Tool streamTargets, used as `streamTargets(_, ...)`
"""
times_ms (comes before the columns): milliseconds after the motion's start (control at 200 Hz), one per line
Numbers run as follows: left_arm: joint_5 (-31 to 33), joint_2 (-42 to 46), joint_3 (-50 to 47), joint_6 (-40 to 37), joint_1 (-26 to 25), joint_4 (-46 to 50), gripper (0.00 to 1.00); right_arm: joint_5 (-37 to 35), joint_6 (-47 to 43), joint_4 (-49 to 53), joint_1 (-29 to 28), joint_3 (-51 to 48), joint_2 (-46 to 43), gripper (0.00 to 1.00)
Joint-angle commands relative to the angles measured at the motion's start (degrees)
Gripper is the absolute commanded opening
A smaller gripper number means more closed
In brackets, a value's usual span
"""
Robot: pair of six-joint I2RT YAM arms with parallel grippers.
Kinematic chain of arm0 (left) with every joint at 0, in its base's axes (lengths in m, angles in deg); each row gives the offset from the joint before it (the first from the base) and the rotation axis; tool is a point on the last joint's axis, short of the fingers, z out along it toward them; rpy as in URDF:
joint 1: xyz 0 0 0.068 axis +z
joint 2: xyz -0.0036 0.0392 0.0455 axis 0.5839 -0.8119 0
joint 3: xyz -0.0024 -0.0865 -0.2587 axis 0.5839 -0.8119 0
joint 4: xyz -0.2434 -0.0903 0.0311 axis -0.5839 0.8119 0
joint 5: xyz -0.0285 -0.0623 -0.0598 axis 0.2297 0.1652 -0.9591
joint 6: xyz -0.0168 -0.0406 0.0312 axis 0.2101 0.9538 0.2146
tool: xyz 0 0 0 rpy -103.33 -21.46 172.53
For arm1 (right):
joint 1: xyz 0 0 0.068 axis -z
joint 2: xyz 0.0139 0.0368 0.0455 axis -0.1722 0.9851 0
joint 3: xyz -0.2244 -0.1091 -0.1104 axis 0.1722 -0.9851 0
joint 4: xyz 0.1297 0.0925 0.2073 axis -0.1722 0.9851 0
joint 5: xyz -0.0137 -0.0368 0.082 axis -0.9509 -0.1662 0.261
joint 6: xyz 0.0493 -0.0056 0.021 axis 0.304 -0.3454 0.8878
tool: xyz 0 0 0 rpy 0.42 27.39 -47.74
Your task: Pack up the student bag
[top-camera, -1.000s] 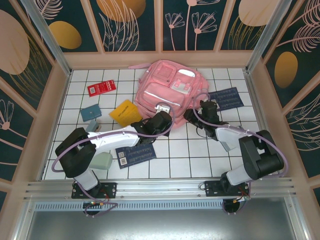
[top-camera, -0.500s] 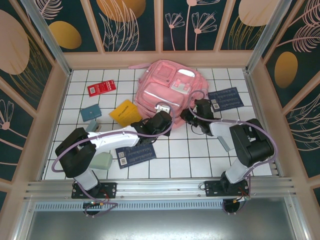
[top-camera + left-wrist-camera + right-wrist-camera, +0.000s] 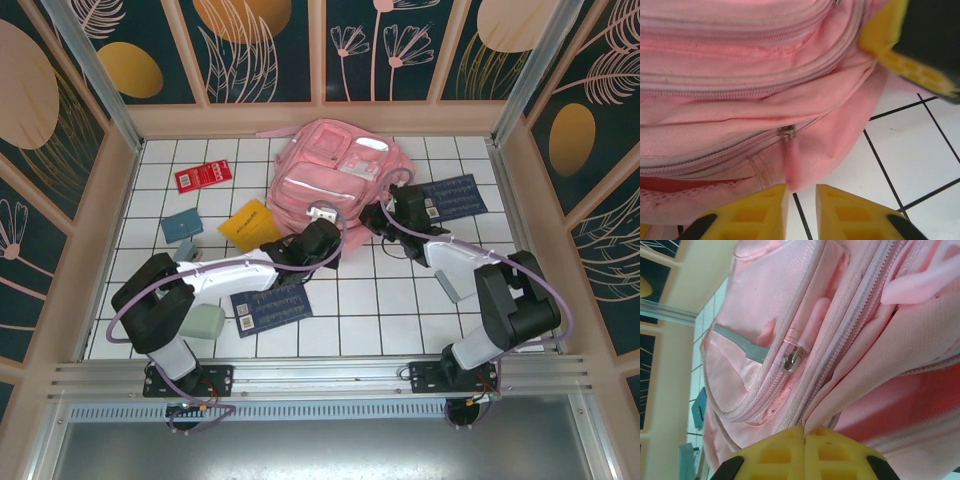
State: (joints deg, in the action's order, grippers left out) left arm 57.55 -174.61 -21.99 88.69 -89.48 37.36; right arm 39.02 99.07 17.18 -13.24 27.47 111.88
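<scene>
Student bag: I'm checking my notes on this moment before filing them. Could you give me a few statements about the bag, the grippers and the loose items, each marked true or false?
1. The student bag lies on the far half of the tiled table. True.
2. The right gripper is wide open. False: it is closed, pinching a fold of the bag's fabric.
3. The left gripper has a narrow, empty gap. True.
4. The yellow booklet rests on top of the bag. False: it lies on the tiles beside the bag's left edge in the top view.

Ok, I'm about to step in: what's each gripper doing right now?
Left gripper: slightly open, holding nothing.
Right gripper: shut on the pink backpack fabric.
</scene>
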Motion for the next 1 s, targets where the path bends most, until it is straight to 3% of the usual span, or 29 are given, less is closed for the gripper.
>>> streamTargets(0, -0.64, -0.75, 1.22, -0.1, 0.84, -1.2, 0.28, -1.13, -2.39, -0.75, -0.49, 3.62, -3.69, 0.0)
streamTargets(215, -3.15, -1.8, 2.85, -0.88, 2.15, -1.84, 0.3, -1.06, -2.42, 0.2, -0.49, 4.62, -4.32, 0.0)
streamTargets(425, -7.74, -4.21, 3.38, 0.62, 2.15, -3.6, 0.38, -0.86, -2.16, 0.1, -0.51, 4.65, -3.94, 0.0)
streamTargets(996, 5.43, -15.89, 15.86, 4.57, 0.31, 11.17, 0.37, -0.27, -1.47, -1.1, -0.6, 3.98, -3.83, 0.0)
